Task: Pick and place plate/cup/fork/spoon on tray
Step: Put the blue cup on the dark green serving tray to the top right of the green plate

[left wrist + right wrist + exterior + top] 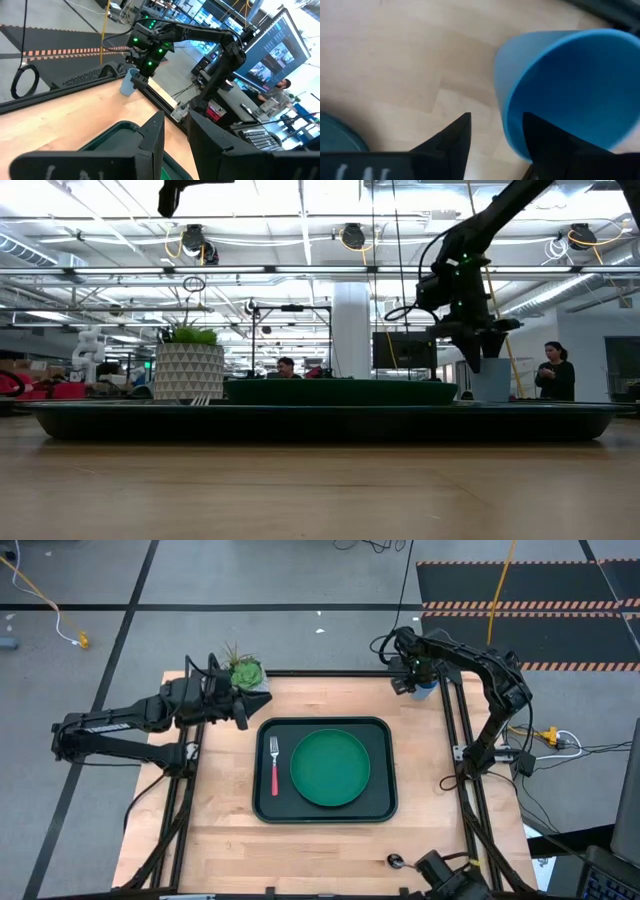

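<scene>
Two arms of dark, near-black jointed links, each ending in a two-finger gripper. Right arm (pixel 470 665): green indicator lights near the wrist, black cable looped alongside. Left arm (pixel 120 725): faint pale lettering, possibly a label. Fingers (pixel 450 142): flat, wedge-shaped, matte black.

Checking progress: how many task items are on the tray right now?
2. The plate lies in the middle of the tray, and the fork lies left of it. The cup stands off the tray at the table's far right, by the right gripper.
</scene>
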You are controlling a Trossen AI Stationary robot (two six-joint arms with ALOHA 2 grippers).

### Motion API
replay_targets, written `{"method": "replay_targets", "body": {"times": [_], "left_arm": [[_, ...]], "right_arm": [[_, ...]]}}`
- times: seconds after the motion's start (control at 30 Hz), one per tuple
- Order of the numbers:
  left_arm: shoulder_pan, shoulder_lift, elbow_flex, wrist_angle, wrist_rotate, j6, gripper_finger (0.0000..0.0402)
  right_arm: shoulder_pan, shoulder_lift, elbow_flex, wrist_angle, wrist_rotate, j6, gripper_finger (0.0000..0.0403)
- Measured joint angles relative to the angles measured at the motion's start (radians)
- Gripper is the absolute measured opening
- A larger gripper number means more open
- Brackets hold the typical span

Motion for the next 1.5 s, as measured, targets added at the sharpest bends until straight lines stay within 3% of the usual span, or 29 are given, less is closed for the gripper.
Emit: {"method": "replay_targets", "body": {"times": [0.37, 0.57, 0.9, 1.17, 1.5], "left_arm": [[-0.008, 0.012, 0.000, 0.001, -0.016, -0.016, 0.0086], [-0.015, 0.041, 0.001, 0.008, -0.018, -0.021, 0.0086], [-0.015, 0.098, 0.001, 0.056, -0.018, -0.047, 0.0086], [-0.015, 0.109, 0.000, 0.057, -0.001, -0.048, 0.0086], [-0.033, 0.110, 0.000, 0.090, 0.018, -0.068, 0.0086]], "right_arm": [[0.020, -0.061, -0.013, 0.024, -0.004, -0.059, 0.0009], [0.021, -0.119, -0.013, 0.021, -0.005, -0.081, 0.0003], [0.105, -0.242, -0.013, -0.001, -0.115, -0.069, 0.0001], [0.269, -0.272, -0.013, -0.018, -0.165, -0.001, 0.0001], [0.563, -0.272, 0.007, 0.050, -0.154, 0.055, 0.0000]]}}
